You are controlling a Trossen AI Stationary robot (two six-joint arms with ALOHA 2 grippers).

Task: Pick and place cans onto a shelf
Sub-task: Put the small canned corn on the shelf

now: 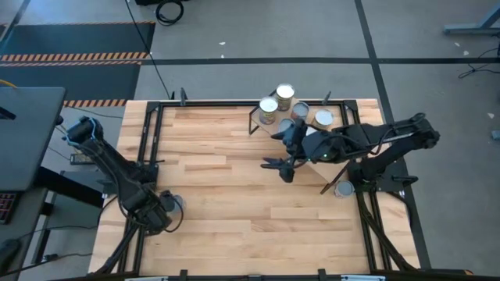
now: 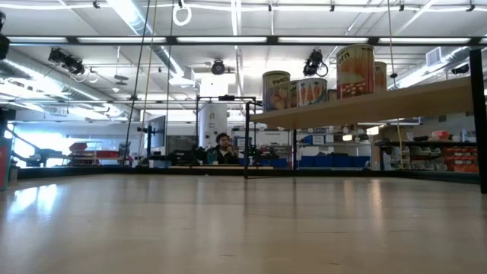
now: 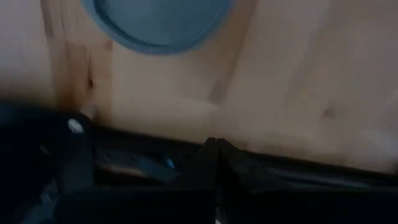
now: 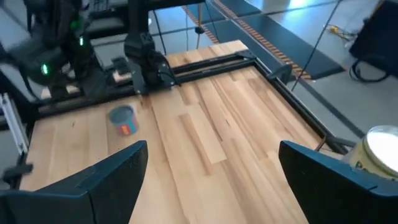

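A wooden table (image 1: 226,195) fills a workshop floor. 5 cans (image 1: 283,95) crowd the shelf (image 2: 365,103) at its far right corner; another can (image 4: 123,119) stands near the left edge. The right claw (image 1: 286,167), fingers spread and empty, hovers beside the shelf. The left claw (image 3: 214,180), pressed together, hangs at the table's left edge.

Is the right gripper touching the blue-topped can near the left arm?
Apart. The right wrist view shows the open right gripper with bare tabletop between its fingers and the can, which stands far across, untouched.
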